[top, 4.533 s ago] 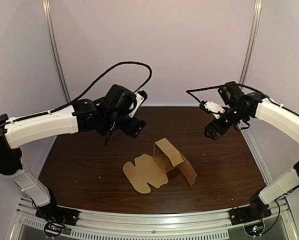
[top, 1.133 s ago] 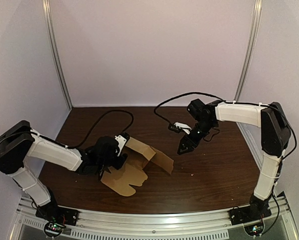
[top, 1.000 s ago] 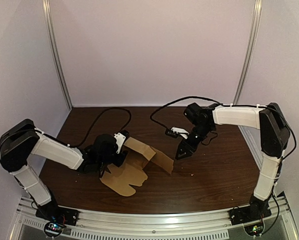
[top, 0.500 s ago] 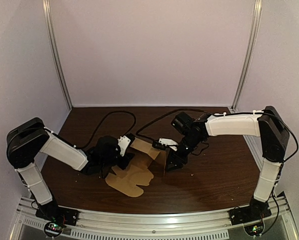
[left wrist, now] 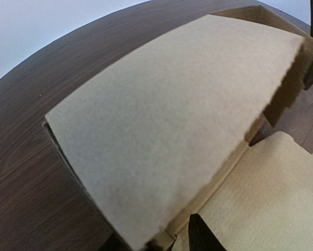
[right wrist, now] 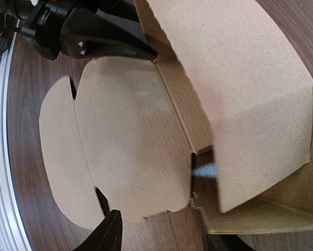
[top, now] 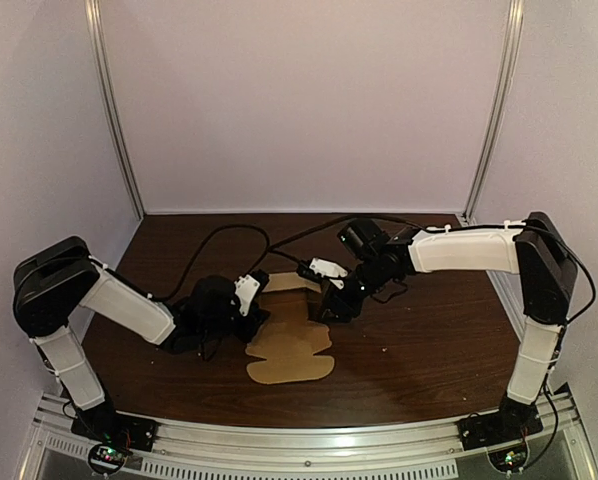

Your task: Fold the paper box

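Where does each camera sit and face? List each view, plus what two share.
Top external: above, behind the bases, looking down on the table; both arms, left claw and right claw at the paper box.
Left wrist: low, facing the box's raised panel; own fingers barely show.
Right wrist: over the box, looking down; its fingers show.
Shared: top and right wrist show the left claw.

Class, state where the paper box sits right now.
Top view: the paper box lies on the table between the left tool and the right tool, flat flap toward the near edge.
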### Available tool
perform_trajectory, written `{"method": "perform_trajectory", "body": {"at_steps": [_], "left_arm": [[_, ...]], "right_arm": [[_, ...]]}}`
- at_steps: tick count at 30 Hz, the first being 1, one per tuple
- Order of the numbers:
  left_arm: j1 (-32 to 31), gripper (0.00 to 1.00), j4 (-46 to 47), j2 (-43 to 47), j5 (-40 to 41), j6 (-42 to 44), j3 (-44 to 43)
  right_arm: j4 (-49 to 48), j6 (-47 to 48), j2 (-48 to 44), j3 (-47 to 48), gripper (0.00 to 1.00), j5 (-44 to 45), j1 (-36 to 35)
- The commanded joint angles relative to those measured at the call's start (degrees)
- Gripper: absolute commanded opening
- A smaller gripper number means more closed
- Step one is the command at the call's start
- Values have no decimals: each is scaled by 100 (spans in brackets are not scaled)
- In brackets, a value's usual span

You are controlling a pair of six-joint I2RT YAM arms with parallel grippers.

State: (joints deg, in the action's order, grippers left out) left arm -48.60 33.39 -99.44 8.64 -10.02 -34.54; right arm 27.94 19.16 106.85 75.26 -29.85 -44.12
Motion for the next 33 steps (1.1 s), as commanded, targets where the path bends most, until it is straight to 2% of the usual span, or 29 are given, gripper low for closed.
{"method": "perform_trajectory", "body": {"at_steps": [1,4,9,11,13,15,16,18,21,23,28,33], "left_arm": [[-71,37,-194,223,-214,-148,-30],[-76,43,-1322,930,-271,-313,4],[-104,53,-3936,2529,-236,-355,-449],[-101,58,-4347,2926,-156,-288,-668],[-89,68,-4506,3031,97,-227,-946],[-35,78,-4563,2760,381,-100,-1313],[5,80,-4641,2488,422,-29,-1569],[66,81,-4995,1759,311,118,-2418],[78,80,-5574,557,97,232,-3480],[86,80,-5811,132,-51,251,-4026],[233,84,-5886,-136,-491,299,-4532],[528,84,-6069,-212,-850,101,-4711]], "right_arm": [[-379,-15,175,259,52,172,-53],[-257,135,95,193,52,240,-44],[200,444,-320,-7,52,285,130],[504,596,-515,-22,52,152,257],[933,808,-677,101,52,-263,417],[1406,1039,-796,312,52,-691,635],[1625,1147,-823,460,51,-882,777],[1822,1188,-811,737,51,-1084,1098],[1443,799,-548,1053,51,-1120,1634],[1121,447,-274,1262,51,-1130,1996],[699,-193,570,1743,49,-564,2252],[518,-438,1112,1827,48,-548,2243]]}}
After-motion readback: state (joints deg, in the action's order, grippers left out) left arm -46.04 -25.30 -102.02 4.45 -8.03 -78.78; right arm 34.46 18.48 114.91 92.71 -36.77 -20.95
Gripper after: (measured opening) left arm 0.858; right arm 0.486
